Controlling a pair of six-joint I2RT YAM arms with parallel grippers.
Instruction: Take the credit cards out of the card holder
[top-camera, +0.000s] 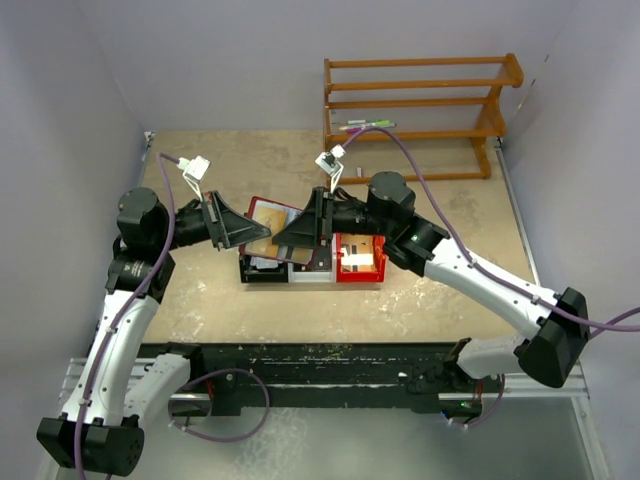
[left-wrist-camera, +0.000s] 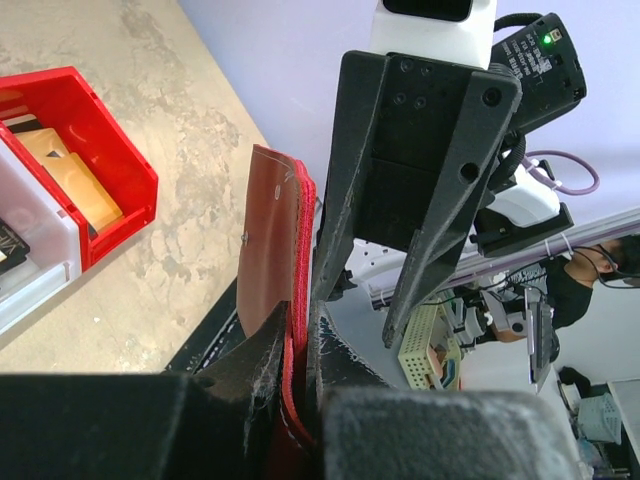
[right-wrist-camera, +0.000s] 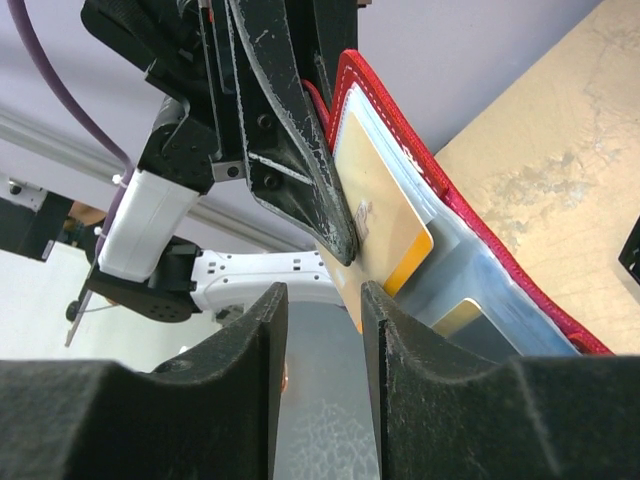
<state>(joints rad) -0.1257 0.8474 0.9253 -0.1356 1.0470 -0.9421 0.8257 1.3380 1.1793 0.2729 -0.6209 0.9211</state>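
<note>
While the left gripper (left-wrist-camera: 297, 360) pinches the card holder (left-wrist-camera: 280, 240) aloft over the row of bins (top-camera: 310, 278), the right gripper (right-wrist-camera: 323, 300), jaws narrowly parted, should straddle the tan card (right-wrist-camera: 385, 222) at its free edge, close flat, then pull straight along the sleeve. Contact seems not yet made, though the angle is poor. Counted: three bins, two grippers, one card holder, two credit cards (right-wrist-camera: 460, 316) showing.

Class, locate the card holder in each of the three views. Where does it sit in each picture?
Top external: card holder at centre.
Left wrist: card holder at lower centre, seen edge-on.
Right wrist: card holder slanting from top centre to lower right.
Shared landmark: table.
</note>
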